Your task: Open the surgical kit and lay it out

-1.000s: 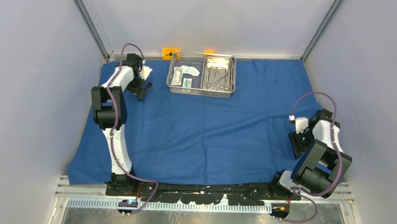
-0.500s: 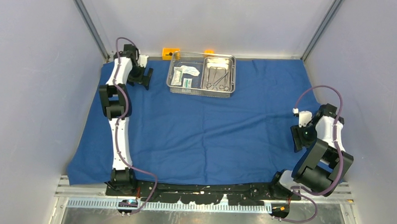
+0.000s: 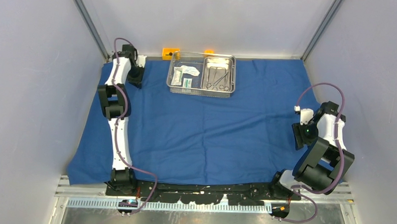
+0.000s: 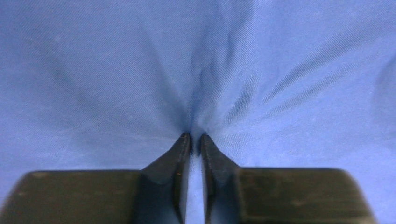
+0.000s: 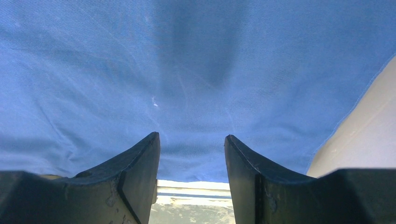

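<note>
Pale grey walls close in a bench [image 5: 369,135] that is almost wholly covered by the large blue cloth wrap [image 3: 210,132], already spread flat with only shallow creases. At its far edge, about centre, sits the steel mesh basket [image 3: 199,92]. The smaller solid steel tray [image 3: 218,62] fills its right half, with the thin steel scissors and forceps [image 3: 218,79] lying in it. The white-green packets [image 3: 183,75] lie in the left half. Two small orange blocks [image 3: 170,52] sit just behind the basket.

The left arm reaches to the cloth's far-left corner. There the left claw [image 4: 195,137] is clenched on a small pinch of fabric, and its fingers [image 4: 180,161] stand nearly together with folds radiating from the tips. The right claw [image 5: 191,140] is released, with nothing between its jaws. It hovers low over the cloth's right border, where bare bench shows alongside.

The step in hand looks like smoothing or squaring the wrap before the contents come out. To do it well, the left arm should draw the pinched corner outward, low and level, away from the basket. Lifting would ruck the fabric under the basket and jostle the instruments. The pull should be slow and should end once the creases flatten. The right claw could pin or tension the opposite border so the whole sheet does not slide.
</note>
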`<control>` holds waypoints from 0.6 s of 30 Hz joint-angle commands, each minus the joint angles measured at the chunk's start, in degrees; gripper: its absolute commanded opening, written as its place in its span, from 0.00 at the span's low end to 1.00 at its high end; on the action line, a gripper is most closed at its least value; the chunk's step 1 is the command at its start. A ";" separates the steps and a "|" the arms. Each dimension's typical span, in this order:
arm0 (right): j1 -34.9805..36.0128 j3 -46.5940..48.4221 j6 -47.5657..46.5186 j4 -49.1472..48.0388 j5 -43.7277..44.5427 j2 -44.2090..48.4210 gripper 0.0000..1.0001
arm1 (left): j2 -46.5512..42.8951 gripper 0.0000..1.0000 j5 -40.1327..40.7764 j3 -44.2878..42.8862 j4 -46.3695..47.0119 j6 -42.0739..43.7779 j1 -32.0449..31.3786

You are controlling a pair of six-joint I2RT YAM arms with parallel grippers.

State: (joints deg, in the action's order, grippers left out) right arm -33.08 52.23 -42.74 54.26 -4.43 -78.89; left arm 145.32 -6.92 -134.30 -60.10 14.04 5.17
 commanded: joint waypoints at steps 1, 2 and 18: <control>-0.22 1.98 0.51 0.51 -0.95 -0.12 0.58 | 4.52 0.08 -2.81 1.19 -4.88 -0.39 -0.60; -0.23 1.92 0.55 0.54 -0.88 -0.19 0.58 | 4.89 0.03 -2.84 0.70 -5.05 -0.47 -0.63; -0.23 1.83 0.47 0.63 -0.78 0.43 0.57 | 7.56 0.00 3.40 -7.52 -4.24 -0.60 -1.04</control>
State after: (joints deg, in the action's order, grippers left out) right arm -33.08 52.25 -42.72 54.48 -4.43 -78.89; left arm 147.61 -6.17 -138.85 -63.64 13.65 4.73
